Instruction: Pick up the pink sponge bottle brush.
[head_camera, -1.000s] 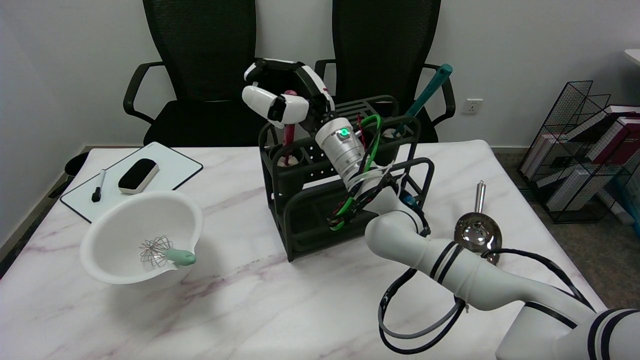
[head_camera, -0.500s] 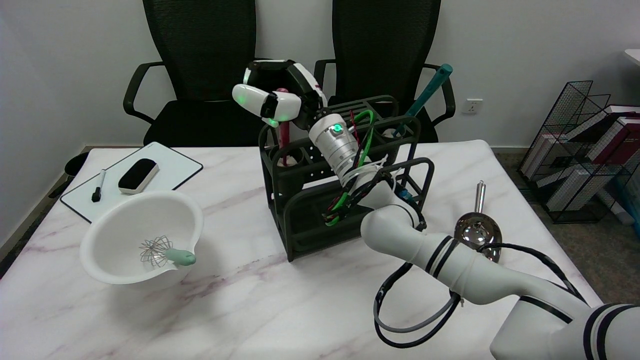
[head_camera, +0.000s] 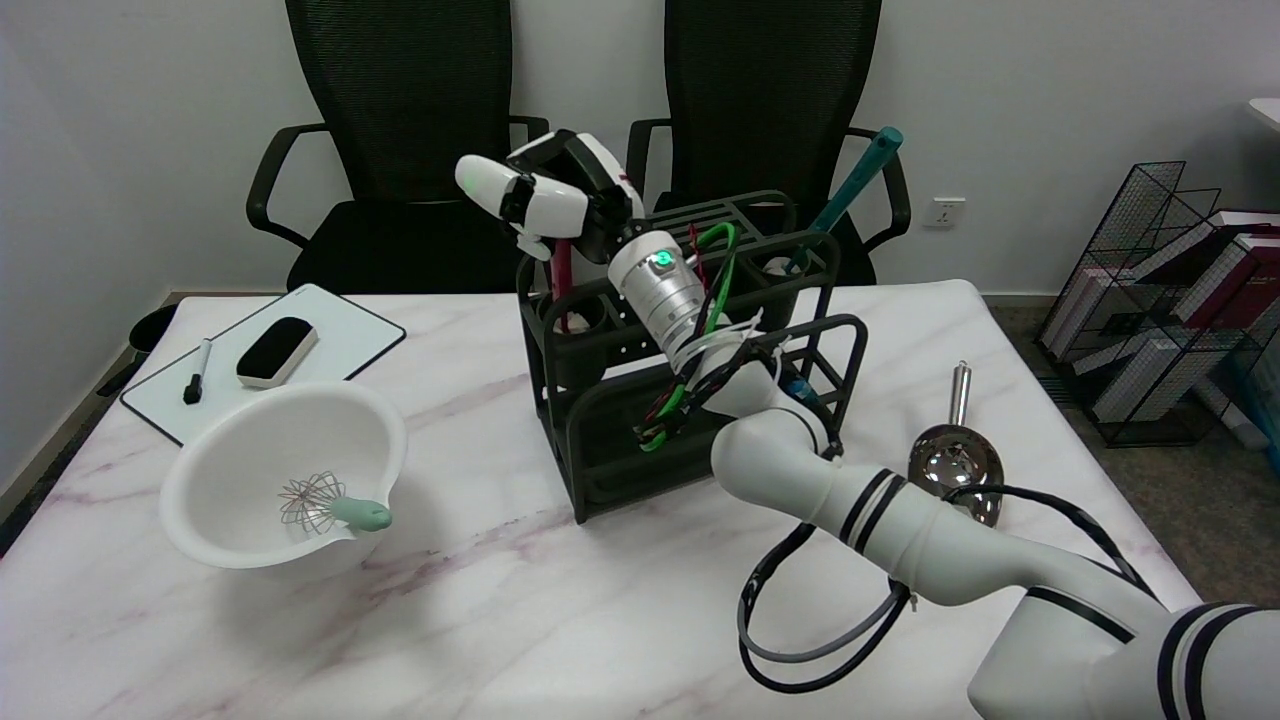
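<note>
The pink bottle brush stands in the left cup of the black rack (head_camera: 600, 440); only its dark pink handle (head_camera: 561, 285) shows, rising out of the cup, while the sponge end is hidden inside. My right hand (head_camera: 540, 192) reaches in over the rack from the lower right. Its fingers are wrapped around the top of the handle, which is covered by them. The handle leans slightly to the left under the hand.
A teal-handled tool (head_camera: 852, 192) sticks out of the rack's right cup. A white bowl (head_camera: 240, 440) with a whisk (head_camera: 325, 505) sits at the front left, with a whiteboard (head_camera: 340, 335), eraser and marker behind it. To the right lies a metal scoop (head_camera: 955, 460). Two chairs stand behind the table.
My right hand has shifted left and turned over the rack, and its fingers have closed around the handle's top. The handle has moved left with it.
</note>
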